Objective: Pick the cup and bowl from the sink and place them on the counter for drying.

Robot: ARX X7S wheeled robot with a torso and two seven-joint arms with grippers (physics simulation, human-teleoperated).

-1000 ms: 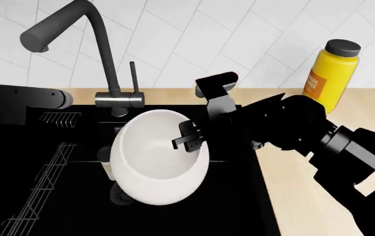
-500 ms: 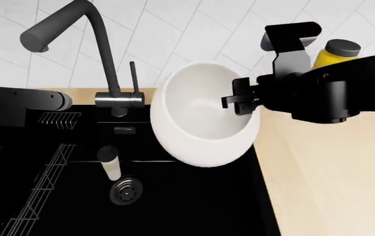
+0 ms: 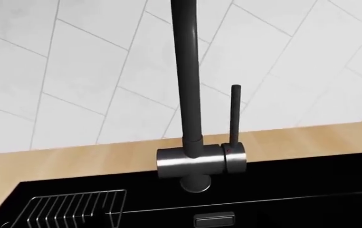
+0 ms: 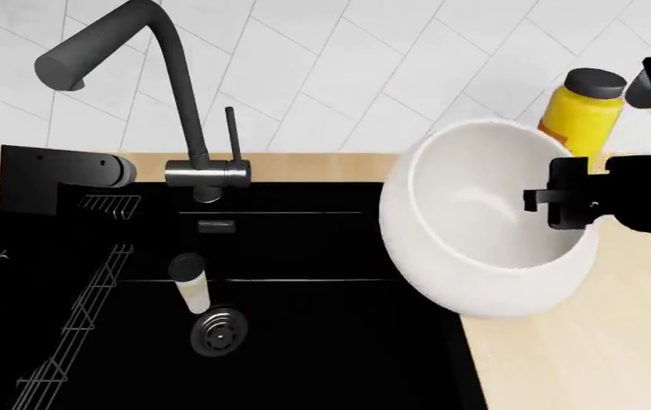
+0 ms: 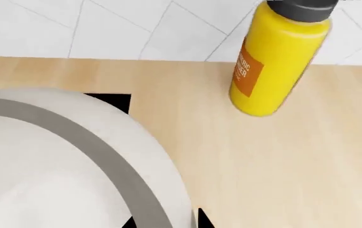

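leftmost, the cup point(image 4: 192, 284) stands low in the sink point(image 4: 337, 359) beside the drain point(image 4: 219, 333); the left gripper's jaw state cannot be told. rightward, the right gripper point(image 4: 561, 202) pinches the rim of the tilted bowl point(image 4: 479, 231), airborne over the sink's right edge and the counter point(image 4: 577, 359); a slipping rim grip could drop it, or a far-right swing strike the yellow bottle point(image 4: 580, 115).

1. A kitchen is shown, rendered in simulation.
2. A black recessed sink point(image 4: 302, 342) with drain point(image 4: 219, 331) and faucet point(image 4: 178, 94) is set into a wood-grain counter point(image 4: 577, 367).
3. The wall point(image 4: 360, 68) is tiled white.
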